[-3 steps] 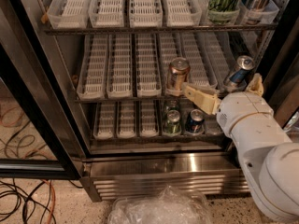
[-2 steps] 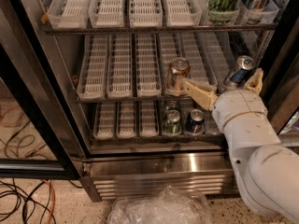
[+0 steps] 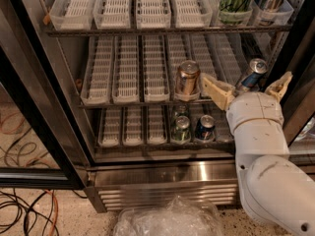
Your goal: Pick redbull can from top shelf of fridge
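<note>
Camera view: we note the end effector [image 3: 246, 79] spread wide, straddling the tilted redbull can [image 3: 252, 72] far right in the fridge [image 3: 162, 177], beside a copper can [image 3: 187, 77]. Approach is still under way; closing and lifting out remain.

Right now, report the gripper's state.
Gripper: open, fingers spread either side of the tilted redbull can, at the right of the fridge; not clamped on it.
</note>
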